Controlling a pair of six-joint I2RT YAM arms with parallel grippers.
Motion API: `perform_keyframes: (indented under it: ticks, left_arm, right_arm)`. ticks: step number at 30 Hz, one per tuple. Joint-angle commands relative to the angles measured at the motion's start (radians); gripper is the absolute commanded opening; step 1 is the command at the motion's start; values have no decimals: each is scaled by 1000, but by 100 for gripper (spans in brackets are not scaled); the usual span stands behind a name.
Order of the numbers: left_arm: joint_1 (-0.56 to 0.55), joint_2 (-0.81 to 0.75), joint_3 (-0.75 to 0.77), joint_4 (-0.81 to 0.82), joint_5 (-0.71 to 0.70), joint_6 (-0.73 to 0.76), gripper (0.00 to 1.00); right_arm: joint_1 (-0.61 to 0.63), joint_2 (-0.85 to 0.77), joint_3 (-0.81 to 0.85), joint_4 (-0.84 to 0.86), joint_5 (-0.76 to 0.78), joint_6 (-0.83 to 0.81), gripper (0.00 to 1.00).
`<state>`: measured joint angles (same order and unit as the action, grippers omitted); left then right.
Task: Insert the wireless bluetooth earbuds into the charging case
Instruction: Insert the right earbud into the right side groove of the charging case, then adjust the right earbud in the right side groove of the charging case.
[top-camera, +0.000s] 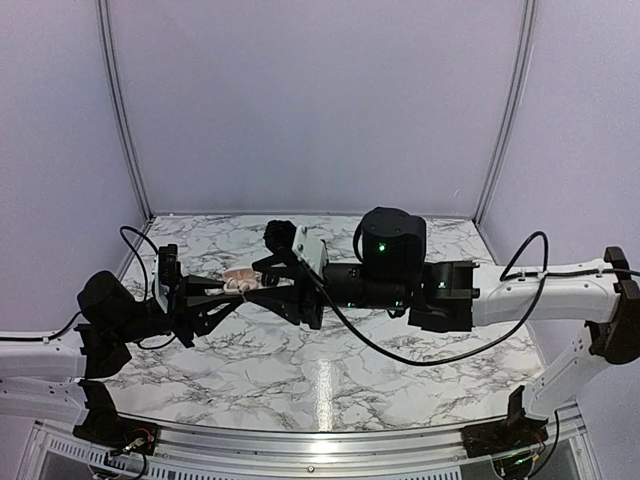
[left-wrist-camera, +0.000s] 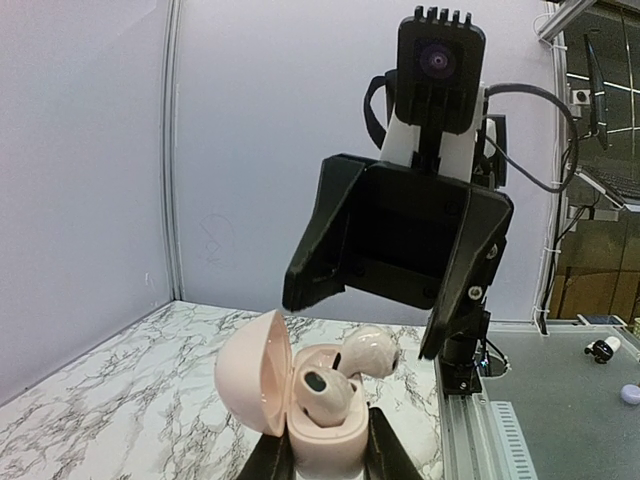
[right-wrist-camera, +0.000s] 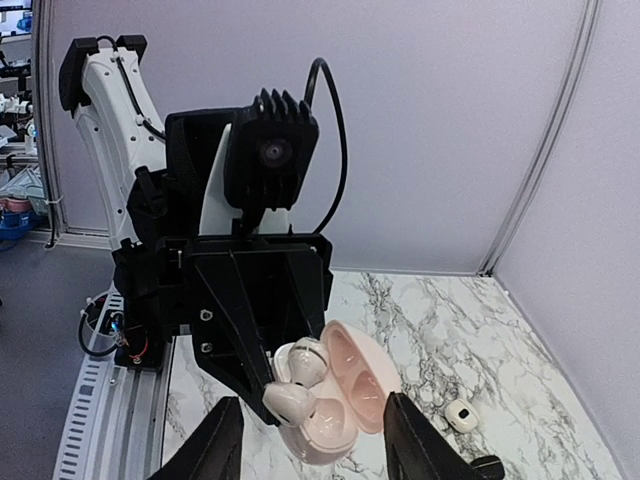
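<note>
My left gripper (left-wrist-camera: 325, 458) is shut on the base of a pink charging case (left-wrist-camera: 320, 435), held above the table with its lid (left-wrist-camera: 250, 375) open to the left. One pink earbud (left-wrist-camera: 325, 392) sits in a socket. A second pink earbud (left-wrist-camera: 372, 350) rests raised and tilted at the far rim. My right gripper (right-wrist-camera: 318, 450) is open and empty, its fingers (left-wrist-camera: 300, 290) spread above and beside the case (right-wrist-camera: 350, 420). In the right wrist view the tilted bud (right-wrist-camera: 290, 400) overhangs the rim and the other bud (right-wrist-camera: 306, 360) sits behind it. Both grippers meet over the left middle of the table (top-camera: 240, 279).
A small white object (right-wrist-camera: 461, 415) lies on the marble table (right-wrist-camera: 450, 320) to the right of the case, with a small black object (right-wrist-camera: 487, 465) near it. The table's metal rail (left-wrist-camera: 470, 430) and pale walls border the scene.
</note>
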<state>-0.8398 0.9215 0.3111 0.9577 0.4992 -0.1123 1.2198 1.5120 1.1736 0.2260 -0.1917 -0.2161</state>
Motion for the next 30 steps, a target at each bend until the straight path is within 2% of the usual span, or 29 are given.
perform_keyframes:
  ticks: [1,3,5,6,9,17,30]
  left_arm:
    - [-3,5,16,44,21,-5,0]
    - [-2,7,18,44,21,-5,0]
    - [-2,7,19,44,19,-6,0]
    - [-3,7,18,44,16,-7,0]
    - [-2,5,17,43,5,-5,0]
    - [-3,12,20,41,1,-5,0]
    - [-3,10,23,39,3,-3,0]
  right_arm:
    - [5,-58,35,-11,12,-9,50]
    - [6,-66,35,-15,8,-9,53]
    - [6,-72,33,-19,14,-8,60]
    - [6,-74,31,-19,24,-4,66]
    - [6,-73,29,-19,59,16,97]
    - [12,-47,45,-34,162,52,99]
    - [12,12,90,-64,137,54,98]
